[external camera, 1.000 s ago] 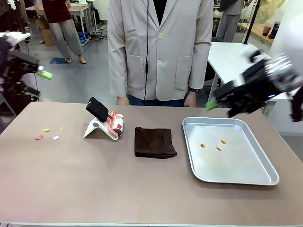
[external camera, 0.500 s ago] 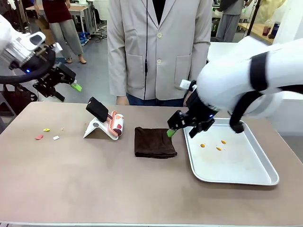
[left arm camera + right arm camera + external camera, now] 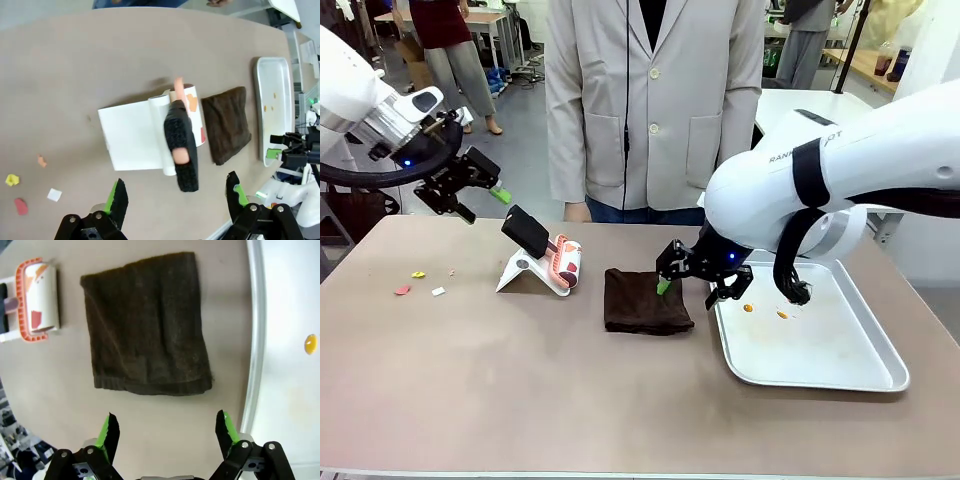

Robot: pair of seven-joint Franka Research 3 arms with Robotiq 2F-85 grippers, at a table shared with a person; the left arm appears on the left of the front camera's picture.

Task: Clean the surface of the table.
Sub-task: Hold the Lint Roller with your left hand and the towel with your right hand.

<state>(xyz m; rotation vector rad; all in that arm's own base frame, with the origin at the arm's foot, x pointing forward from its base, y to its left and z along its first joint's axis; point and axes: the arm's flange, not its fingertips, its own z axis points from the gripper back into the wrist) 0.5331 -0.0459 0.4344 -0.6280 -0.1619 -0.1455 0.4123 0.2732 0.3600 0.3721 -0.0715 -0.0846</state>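
Hovering pre-grasp, wiping not begun | right hand (image 3: 166, 434) released above dark cloth (image 3: 645, 300) at middle of bench (image 3: 520, 380) | left hand (image 3: 176, 196) released over lint roller (image 3: 560, 258) handle | next: descend, clench cloth, wipe toward scraps (image 3: 402, 290) at left end

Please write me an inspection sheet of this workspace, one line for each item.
Surface: brown table, small scraps near its left end.
Job's things: lint roller on a white stand; dark cloth lying flat beside it.
Clutter: metal tray at the right, orange bits inside.
Grippers: left gripper raised, aimed at the roller, jaws open; right gripper low by the cloth, next to the tray, jaws open; both empty.
Cables: black cable looping from the right arm over the tray.
Surroundings: person standing at the far edge; white table behind.
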